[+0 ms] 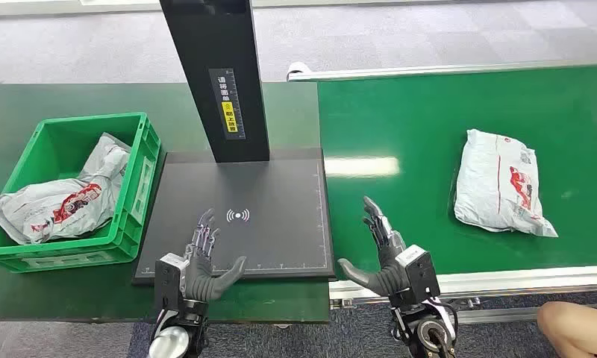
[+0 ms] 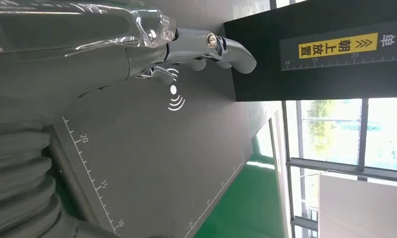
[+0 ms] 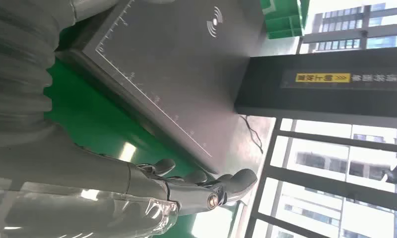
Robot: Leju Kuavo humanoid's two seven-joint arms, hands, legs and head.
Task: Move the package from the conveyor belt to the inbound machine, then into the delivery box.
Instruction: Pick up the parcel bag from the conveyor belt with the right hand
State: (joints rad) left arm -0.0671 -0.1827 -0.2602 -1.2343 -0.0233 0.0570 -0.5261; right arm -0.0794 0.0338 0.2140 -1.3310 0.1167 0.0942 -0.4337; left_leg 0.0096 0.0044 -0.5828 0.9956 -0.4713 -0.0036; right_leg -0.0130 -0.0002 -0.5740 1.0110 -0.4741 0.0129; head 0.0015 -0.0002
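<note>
The right hand (image 1: pixel 385 257), empty with fingers apart, should reach across the belt (image 1: pixel 430 127) and grasp the package (image 1: pixel 498 183) squarely.

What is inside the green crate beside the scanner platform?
The green crate holds grey plastic mailer packages, crumpled, with red print; at least two seem to overlap. Whatever lies beneath them, including the crate floor, is covered.
</note>
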